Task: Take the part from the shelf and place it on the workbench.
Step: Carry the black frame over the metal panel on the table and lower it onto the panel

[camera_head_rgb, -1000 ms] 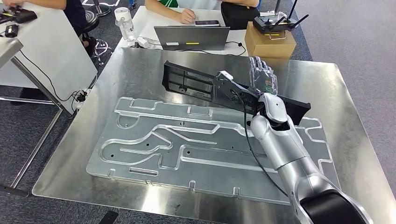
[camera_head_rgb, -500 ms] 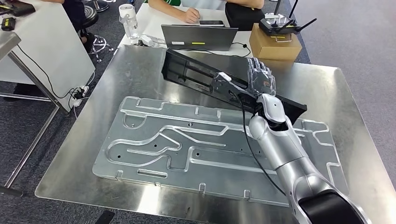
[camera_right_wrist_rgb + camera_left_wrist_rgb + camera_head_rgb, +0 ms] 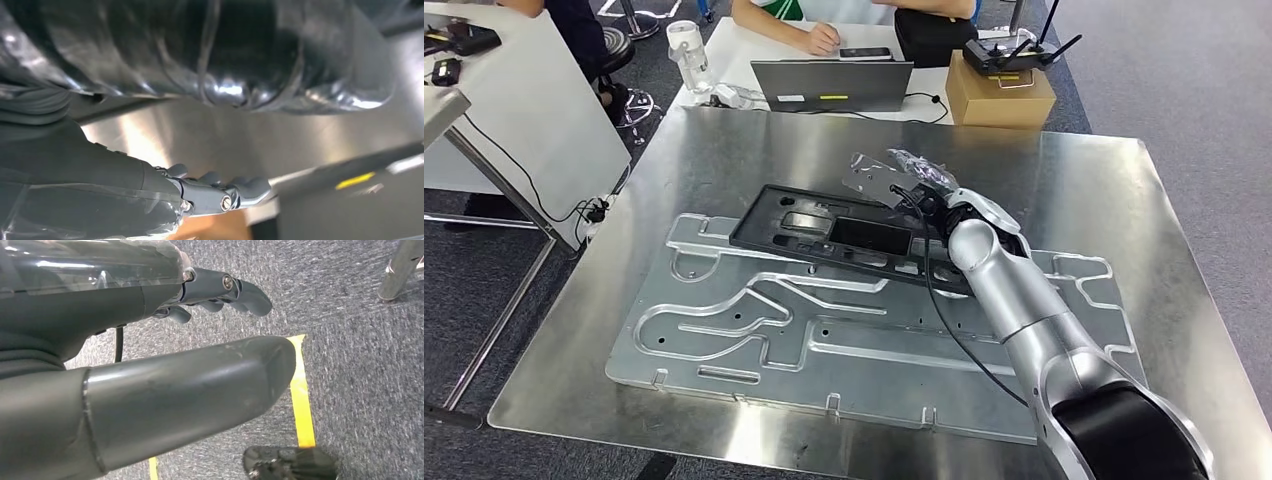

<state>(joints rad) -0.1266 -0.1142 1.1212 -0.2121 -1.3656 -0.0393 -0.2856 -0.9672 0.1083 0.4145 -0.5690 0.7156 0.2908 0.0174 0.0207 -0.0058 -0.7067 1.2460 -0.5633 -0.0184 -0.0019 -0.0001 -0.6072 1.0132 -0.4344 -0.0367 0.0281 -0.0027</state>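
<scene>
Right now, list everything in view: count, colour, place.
Black part: one, black, lying on the jig plate's far edge.
Jig plate: one, silver, grooved, flat on the workbench.
Workbench: one, bare steel, centre.
Laptop: one, grey, on the white table beyond the workbench.
Cardboard box: one, brown, beside the laptop, a black controller on top.
Bottle: one, clear, on the white table.
People: two, seated behind the white table.
Yellow tape: two strips, on grey carpet.
Right hand: fingers spread, above the part's far edge.
Left hand: hanging over the floor, holding nothing.
</scene>
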